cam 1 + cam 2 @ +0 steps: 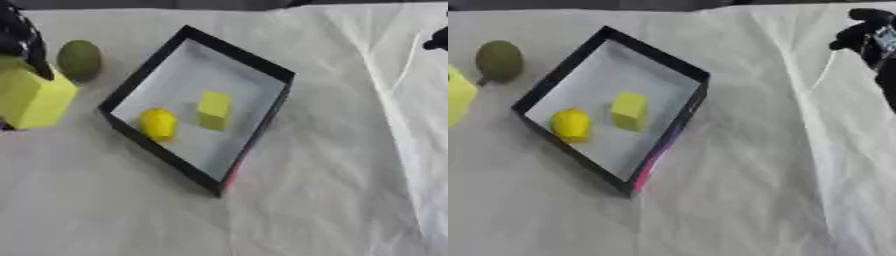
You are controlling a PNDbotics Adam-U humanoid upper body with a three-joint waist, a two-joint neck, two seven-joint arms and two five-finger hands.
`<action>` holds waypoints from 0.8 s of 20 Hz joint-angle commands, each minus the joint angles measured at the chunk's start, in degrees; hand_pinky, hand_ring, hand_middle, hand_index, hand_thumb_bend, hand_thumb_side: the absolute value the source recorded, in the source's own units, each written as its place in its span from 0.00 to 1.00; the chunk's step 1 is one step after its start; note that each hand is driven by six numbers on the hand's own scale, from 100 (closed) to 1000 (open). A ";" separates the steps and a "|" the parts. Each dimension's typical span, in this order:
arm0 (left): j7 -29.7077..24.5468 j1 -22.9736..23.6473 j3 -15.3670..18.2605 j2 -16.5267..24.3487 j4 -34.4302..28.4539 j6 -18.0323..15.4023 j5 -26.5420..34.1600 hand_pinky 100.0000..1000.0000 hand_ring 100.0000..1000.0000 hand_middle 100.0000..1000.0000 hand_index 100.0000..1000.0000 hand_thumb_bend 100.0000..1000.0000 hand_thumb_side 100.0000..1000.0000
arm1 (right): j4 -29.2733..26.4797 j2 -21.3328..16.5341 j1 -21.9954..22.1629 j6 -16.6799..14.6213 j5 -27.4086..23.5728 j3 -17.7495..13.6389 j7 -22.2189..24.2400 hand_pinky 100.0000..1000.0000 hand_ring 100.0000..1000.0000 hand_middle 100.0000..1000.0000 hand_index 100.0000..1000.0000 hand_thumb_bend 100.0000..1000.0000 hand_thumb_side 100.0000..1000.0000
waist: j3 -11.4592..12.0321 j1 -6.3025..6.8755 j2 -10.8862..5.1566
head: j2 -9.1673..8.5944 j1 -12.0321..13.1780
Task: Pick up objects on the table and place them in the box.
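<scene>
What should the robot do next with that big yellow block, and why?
Probably carry the big yellow block rightward over the box and let go. The left hand seems to hold it beside the box, where a lemon and small yellow block already lie.

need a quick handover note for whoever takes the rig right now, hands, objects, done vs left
Left hand: at the left edge, above the large yellow block; the block looks lifted in its hold, but the fingers are not clear enough to confirm.
Right hand: near the upper right edge, away from the work, holding nothing visible; finger state unclear.
Done: a round yellow object and a small yellow block lie inside the black-walled box.
Left: the large yellow block, and the green round object on the cloth to the left of the box.
</scene>
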 commanded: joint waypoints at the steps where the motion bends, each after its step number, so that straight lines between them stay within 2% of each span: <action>1: -5.75 -5.94 -1.65 -4.47 3.93 -3.51 2.06 0.64 0.57 0.42 0.47 0.48 0.00 | -1.15 -3.17 -1.29 -0.32 -1.75 -0.46 -0.07 0.96 0.65 0.57 0.78 0.00 0.54 | -0.03 0.61 -2.25 | -0.10 -0.12; 4: -8.22 -11.91 -3.94 -10.40 10.39 -4.15 2.33 0.63 0.56 0.42 0.47 0.46 0.00 | -1.40 -4.11 -2.31 -0.60 -3.03 -0.19 0.04 0.96 0.65 0.57 0.78 0.00 0.53 | -0.10 0.62 -2.43 | -0.10 -0.04; 8: -10.72 -16.88 -7.10 -16.11 19.68 -5.58 1.72 0.63 0.55 0.42 0.47 0.39 0.00 | -1.23 -4.85 -3.27 -0.70 -4.07 -0.10 0.00 0.96 0.65 0.57 0.78 0.00 0.53 | -0.09 0.74 -2.38 | -0.10 0.15; 11: -12.49 -18.65 -9.12 -19.15 26.37 -7.80 -0.62 0.64 0.56 0.43 0.48 0.38 0.00 | -1.08 -4.98 -3.85 -0.51 -4.32 0.24 0.31 0.96 0.65 0.57 0.78 0.00 0.54 | -0.26 0.90 -2.26 | -0.10 0.47; 16: -12.98 -19.28 -10.26 -23.46 34.49 -11.50 -4.97 0.64 0.56 0.44 0.49 0.34 0.00 | -0.89 -4.53 -4.59 0.03 -4.32 0.59 0.68 0.96 0.65 0.57 0.78 0.00 0.55 | -0.65 1.01 -1.99 | -0.10 1.08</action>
